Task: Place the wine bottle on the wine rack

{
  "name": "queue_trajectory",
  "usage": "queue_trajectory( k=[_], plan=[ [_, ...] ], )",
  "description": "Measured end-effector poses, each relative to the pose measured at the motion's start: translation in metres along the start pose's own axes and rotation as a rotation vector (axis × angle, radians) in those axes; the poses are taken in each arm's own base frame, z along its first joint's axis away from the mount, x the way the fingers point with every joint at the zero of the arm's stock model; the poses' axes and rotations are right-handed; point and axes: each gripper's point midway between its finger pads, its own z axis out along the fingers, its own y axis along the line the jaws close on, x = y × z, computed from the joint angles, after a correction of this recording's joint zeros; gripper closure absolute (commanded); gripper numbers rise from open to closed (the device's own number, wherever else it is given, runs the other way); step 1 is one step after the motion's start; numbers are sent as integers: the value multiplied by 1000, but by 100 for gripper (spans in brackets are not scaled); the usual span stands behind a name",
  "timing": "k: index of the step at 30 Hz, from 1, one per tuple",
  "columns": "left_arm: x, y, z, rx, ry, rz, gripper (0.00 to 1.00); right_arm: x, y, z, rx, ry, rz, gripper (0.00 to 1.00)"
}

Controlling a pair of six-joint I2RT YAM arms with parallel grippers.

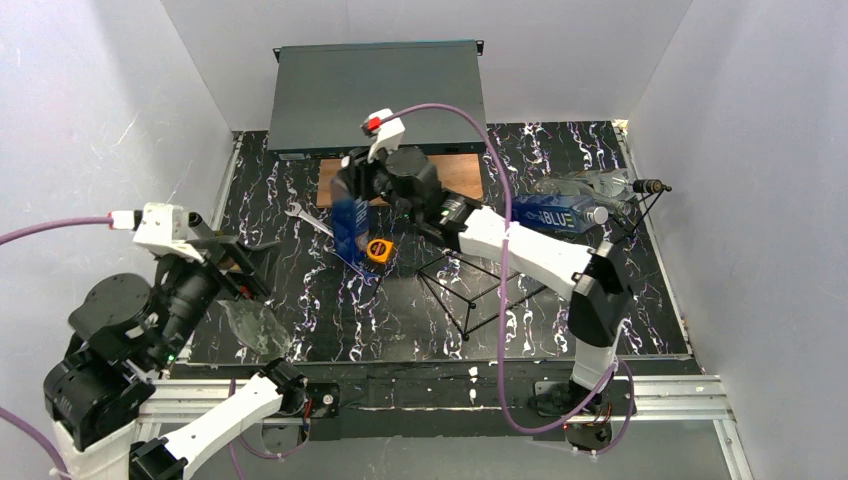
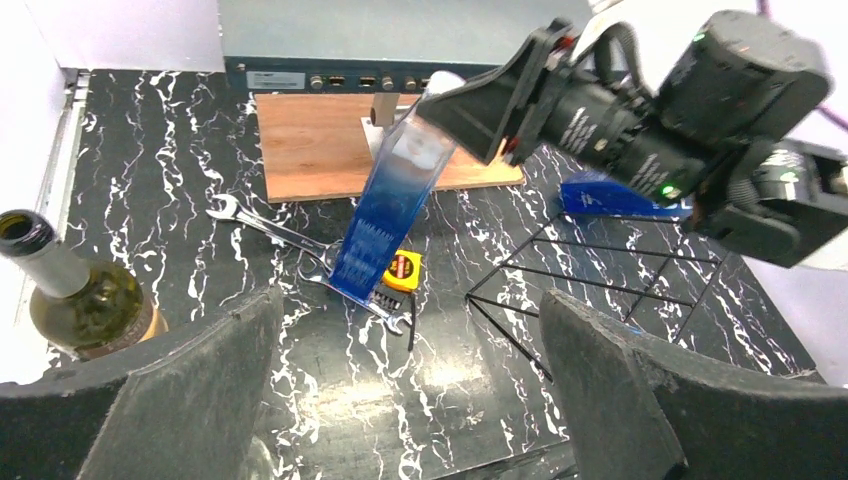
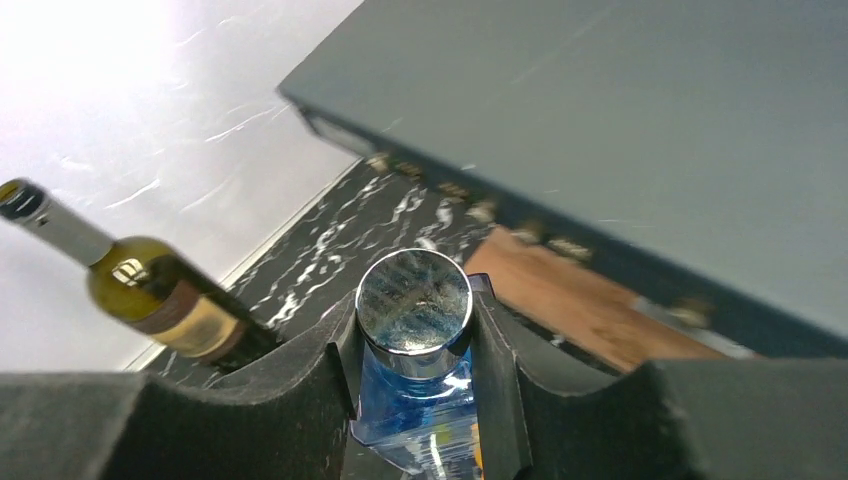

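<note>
Tabletop was black, veined white like marble. Blue bottle ran translucent blue, paler toward top; cap shone silver. Wine bottle: olive-green glass, pale neck. Wine rack was black. Board showed reddish-brown wood. Tape measure yellow and black. Wrench silver. Cable purple. Left fingers matte black.

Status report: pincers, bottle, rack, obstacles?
Left pincer open. Right pincer shut on tall blue translucent bottle, tilted, beside silver wrench, yellow tape measure. Black wire rack partly loaded.

The wine rack stands on the counter, right of the tape measure. A wrench lies farther left, a board behind.
</note>
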Motion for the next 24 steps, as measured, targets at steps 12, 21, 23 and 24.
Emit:
queue_trajectory(
  k=[12,21,23,24],
  plan=[
    [21,-19,38,23,89,35,1,-90,-54,-89,154,-176,-46,99],
    [26,-29,53,45,107,31,1,-101,-133,-131,370,-197,-108,99],
    [37,-28,57,39,131,35,1,-100,-150,-140,418,-195,-123,99],
    [42,-28,59,36,144,37,1,-99,-159,-144,446,-194,-129,99]
  ],
)
